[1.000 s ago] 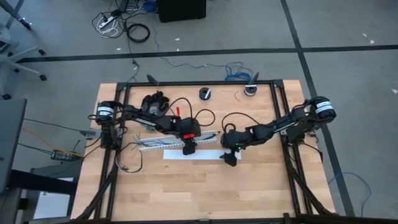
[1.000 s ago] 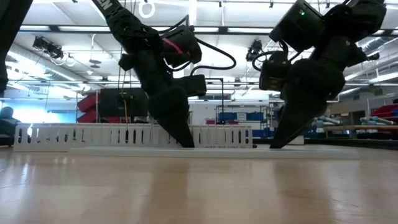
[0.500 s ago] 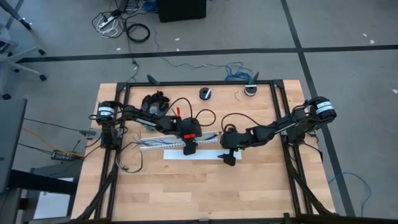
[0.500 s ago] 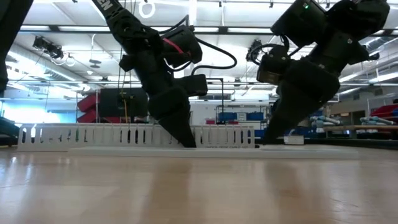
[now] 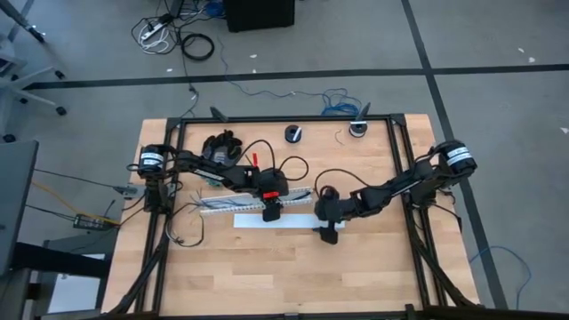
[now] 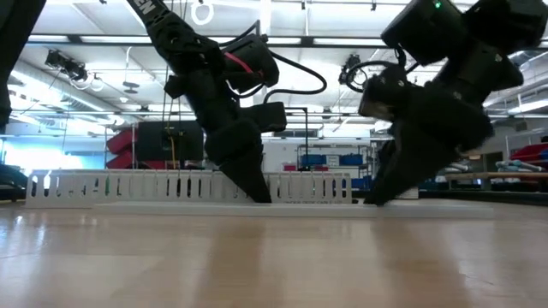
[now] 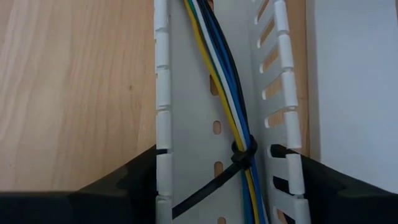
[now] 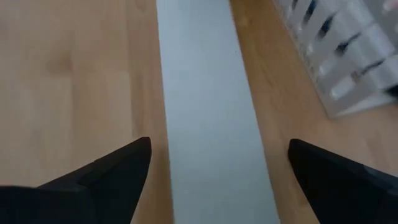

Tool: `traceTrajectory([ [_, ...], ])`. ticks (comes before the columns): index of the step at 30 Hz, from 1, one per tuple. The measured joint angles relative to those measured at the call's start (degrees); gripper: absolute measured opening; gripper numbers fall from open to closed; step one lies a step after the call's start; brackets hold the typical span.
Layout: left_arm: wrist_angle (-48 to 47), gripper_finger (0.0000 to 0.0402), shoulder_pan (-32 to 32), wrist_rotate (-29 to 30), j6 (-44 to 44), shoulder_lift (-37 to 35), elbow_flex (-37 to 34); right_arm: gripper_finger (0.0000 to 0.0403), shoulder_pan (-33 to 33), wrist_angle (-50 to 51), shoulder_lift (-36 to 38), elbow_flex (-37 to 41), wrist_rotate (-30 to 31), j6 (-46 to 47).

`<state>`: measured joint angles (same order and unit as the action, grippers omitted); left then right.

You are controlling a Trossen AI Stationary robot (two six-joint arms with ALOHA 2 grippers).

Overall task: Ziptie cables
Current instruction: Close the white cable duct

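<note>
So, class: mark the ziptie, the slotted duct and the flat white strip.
ziptie (image 7: 244, 155): left wrist view, on its head around the cables.
duct (image 7: 162, 118): left wrist view, on a slotted side wall.
strip (image 8: 208, 124): right wrist view, on its flat middle.

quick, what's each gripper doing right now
left gripper: gripping the white slotted duct over the ziptied cables.
right gripper: open over the flat white cover strip, holding nothing.
</note>
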<state>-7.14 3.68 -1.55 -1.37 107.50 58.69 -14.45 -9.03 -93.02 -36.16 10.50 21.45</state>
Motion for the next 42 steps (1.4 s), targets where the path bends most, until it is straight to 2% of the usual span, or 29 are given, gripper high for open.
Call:
traceTrajectory([
  [5, 0.1, 0.0245, 0.0, -0.1, -0.5, 0.0, 0.0, 0.0376, -1.1, -0.6, -3.7, -0.1, 1.8, -4.1],
  [14, 0.0, 0.0245, 0.0, -0.1, -0.7, 0.0, 0.0, 0.0364, -2.7, -1.3, -4.5, -0.1, 3.2, -2.0],
  [21, 0.0, 0.0245, 0.0, -0.2, -0.7, 0.0, 0.0, 0.0334, -3.4, -0.8, -3.4, 0.0, 2.0, -0.1],
  [37, -0.4, 0.0245, 0.0, -0.2, -0.7, 0.0, 0.1, 0.0242, -4.4, 0.3, -3.3, 0.0, 4.0, 1.6],
  [42, -0.4, 0.0245, 0.0, -0.2, -0.7, 0.0, 0.1, 0.023, -4.5, 0.4, -3.3, 0.0, 4.1, 1.4],
])
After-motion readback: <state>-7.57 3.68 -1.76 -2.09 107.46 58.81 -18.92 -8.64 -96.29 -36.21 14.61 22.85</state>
